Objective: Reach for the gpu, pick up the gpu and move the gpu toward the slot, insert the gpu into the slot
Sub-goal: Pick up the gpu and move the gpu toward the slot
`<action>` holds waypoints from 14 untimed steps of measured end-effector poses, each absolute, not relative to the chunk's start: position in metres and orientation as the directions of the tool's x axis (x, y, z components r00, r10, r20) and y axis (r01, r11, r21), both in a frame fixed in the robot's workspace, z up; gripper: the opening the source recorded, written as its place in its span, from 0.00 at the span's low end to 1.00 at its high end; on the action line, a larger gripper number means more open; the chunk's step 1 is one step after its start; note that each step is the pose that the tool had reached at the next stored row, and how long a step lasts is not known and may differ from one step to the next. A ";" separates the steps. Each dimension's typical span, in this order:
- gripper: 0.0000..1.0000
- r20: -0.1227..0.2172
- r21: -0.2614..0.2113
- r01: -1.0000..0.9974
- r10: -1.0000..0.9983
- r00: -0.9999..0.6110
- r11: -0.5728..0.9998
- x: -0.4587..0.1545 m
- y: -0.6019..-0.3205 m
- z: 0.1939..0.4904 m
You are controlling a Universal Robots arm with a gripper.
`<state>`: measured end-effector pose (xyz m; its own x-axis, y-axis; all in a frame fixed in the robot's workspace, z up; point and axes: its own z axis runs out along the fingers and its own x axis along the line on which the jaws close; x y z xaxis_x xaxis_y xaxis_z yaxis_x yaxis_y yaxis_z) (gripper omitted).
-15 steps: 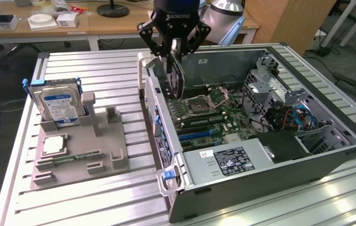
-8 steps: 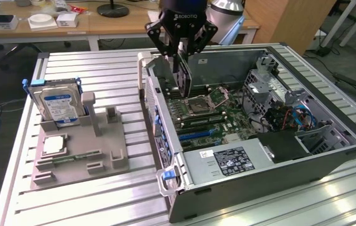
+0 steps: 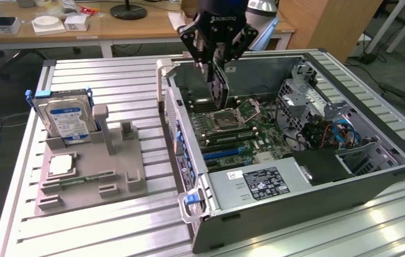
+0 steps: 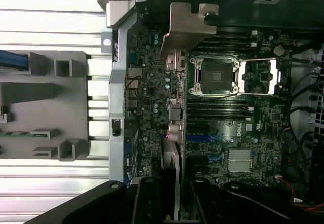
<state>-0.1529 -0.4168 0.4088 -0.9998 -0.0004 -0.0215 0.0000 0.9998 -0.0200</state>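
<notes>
Nearest the exterior camera, a slatted aluminium table (image 3: 110, 235) carries an open black computer case (image 3: 295, 214) lying on its side. A silver power supply with a black label (image 3: 260, 184) sits at the case's near end. Beyond it lies the green motherboard (image 3: 242, 140), with a square metal processor socket (image 3: 232, 114).

At the exterior view's left, just beside the case, a grey moulded fixture (image 3: 117, 160) holds a silver hard drive with a blue label (image 3: 67, 120) upright. A small green memory stick (image 3: 84, 179) stands on its long edge in the fixture.

Over the far part of the motherboard, the black two-fingered gripper (image 3: 213, 67) is clamped on the gpu (image 3: 218, 93), a thin dark circuit card with a metal end bracket. The card hangs on edge, upright, inside the case opening. In the wrist view it runs edge-on just beside the processor socket, on the side toward the case's slotted wall. Whether its lower edge touches the board cannot be told.

Wooden desks (image 3: 138, 29) stand behind the table.
</notes>
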 end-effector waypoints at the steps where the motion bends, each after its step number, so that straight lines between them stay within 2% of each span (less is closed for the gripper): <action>1: 0.27 -0.021 -0.020 0.000 0.000 -1.000 1.000 -0.151 -0.417 0.409; 14: 0.27 -0.021 -0.020 0.000 -0.001 -1.000 1.000 -0.124 -0.417 0.409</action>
